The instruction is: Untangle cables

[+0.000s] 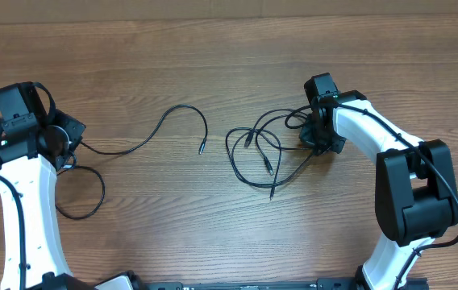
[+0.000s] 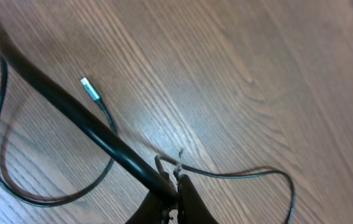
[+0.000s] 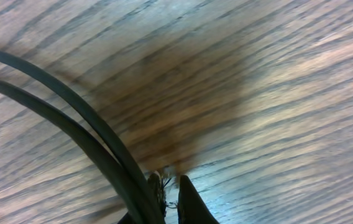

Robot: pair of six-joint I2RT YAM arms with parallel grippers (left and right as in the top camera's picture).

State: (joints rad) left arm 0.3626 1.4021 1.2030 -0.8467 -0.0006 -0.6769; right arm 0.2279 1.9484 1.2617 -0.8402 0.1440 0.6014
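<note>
Locating the cables: the tangled bundle [image 1: 255, 149] lies on the wooden table [image 1: 213, 48] as crossed loops with several plug ends. The single cable [image 1: 184, 107] lies apart, to the left of the bundle, in one open curve.
Left gripper [image 1: 66, 133]: far to the left of the bundle, its fingers together and empty, raised well above the far end of the single cable.
Right gripper [image 1: 319, 138]: at the right edge of the bundle, its fingers together. Whether a strand sits between them I cannot tell.
Risk, dragging: a pull on one strand may slide the whole bundle as one lump, because the loops cross and nothing pins its other side.
Risk, tightening: a plug end may catch inside a loop, and the pull then makes the knot harder.
Risk, tangling again: the free end of the single cable lies near the left side of the bundle, so a bundle dragged that way could fall over it.
Risk, slipping: the thin cord may slide out of closed fingers under tension.
Hidden: in the overhead view the right gripper's body covers the right edge of the bundle. The right wrist view is blurred and shows two dark cords [image 3: 71, 124] that I cannot identify.
Hard to make out: the number of cords in the bundle, and which cable owns the silvery plug [image 2: 87, 84] in the left wrist view.
</note>
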